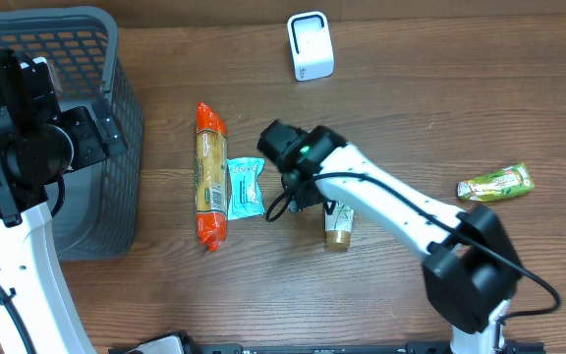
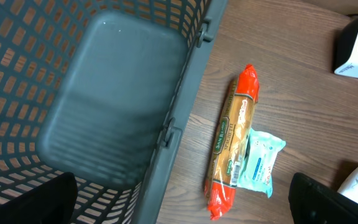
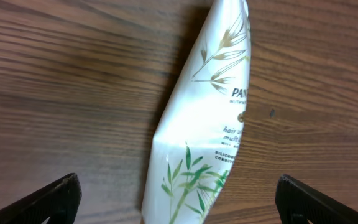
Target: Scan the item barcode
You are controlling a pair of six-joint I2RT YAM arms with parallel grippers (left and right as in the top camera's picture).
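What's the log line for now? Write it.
right gripper: open, over white tube on table | left gripper: open, above basket

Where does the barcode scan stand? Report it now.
Done: nothing shows; the basket is empty and every item lies on the table. In hand: the right pincer hangs open over the white tube, gripping nothing; the left pincer is open above the basket. Remaining: grasp the tube, show it to the scanner.
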